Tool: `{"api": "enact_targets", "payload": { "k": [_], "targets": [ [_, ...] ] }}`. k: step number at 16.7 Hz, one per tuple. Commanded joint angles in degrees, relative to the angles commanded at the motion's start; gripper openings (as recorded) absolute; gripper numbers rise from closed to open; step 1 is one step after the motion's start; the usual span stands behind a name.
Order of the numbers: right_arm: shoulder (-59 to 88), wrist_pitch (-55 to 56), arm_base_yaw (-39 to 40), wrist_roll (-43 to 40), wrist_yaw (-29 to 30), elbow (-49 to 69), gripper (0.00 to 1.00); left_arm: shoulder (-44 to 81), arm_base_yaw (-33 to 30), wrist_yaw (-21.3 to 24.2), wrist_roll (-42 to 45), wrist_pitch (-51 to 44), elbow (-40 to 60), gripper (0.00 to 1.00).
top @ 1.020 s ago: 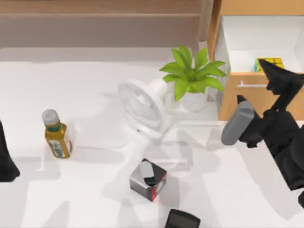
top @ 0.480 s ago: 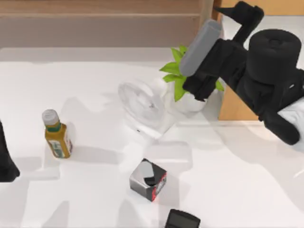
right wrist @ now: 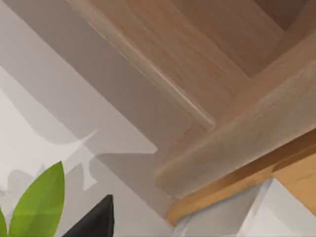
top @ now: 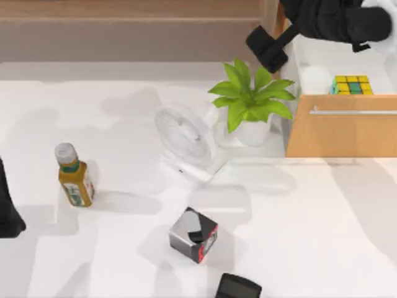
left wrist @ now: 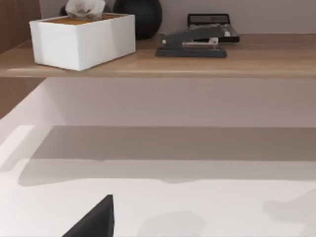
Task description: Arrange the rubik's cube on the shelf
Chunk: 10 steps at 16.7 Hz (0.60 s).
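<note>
The rubik's cube [top: 352,85], yellow and green, lies inside the open drawer [top: 340,129] of the orange-tan cabinet at the back right. The shelf [top: 124,10] runs along the back of the table, with a grey-brown panel under it; it also appears in the left wrist view as a shelf [left wrist: 207,63] and in the right wrist view as a shelf [right wrist: 163,64]. My right gripper [top: 267,48] hangs high at the back, left of the drawer and apart from the cube, holding nothing I can see. My left arm [top: 7,214] is parked at the table's left edge.
A potted plant [top: 251,99] and a white fan [top: 185,139] stand left of the cabinet. A bottle [top: 74,175] is at the left. A grey, black and red box [top: 193,234] and a dark device [top: 237,287] lie at the front. A tissue box [left wrist: 81,39] and a stapler [left wrist: 195,44] sit on the shelf.
My right arm has swung from in front of the drawer up to the back edge, uncovering the drawer. The cube stays where it was. The left arm has not moved.
</note>
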Motion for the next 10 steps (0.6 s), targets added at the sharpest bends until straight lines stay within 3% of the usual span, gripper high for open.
{"api": "enact_targets", "payload": {
  "k": [10],
  "targets": [
    [21.5,-54.5,-12.5,25.7,-3.3,39.4,1.0,0.0,0.0,0.0,0.0,0.0,0.0,1.0]
  ]
}}
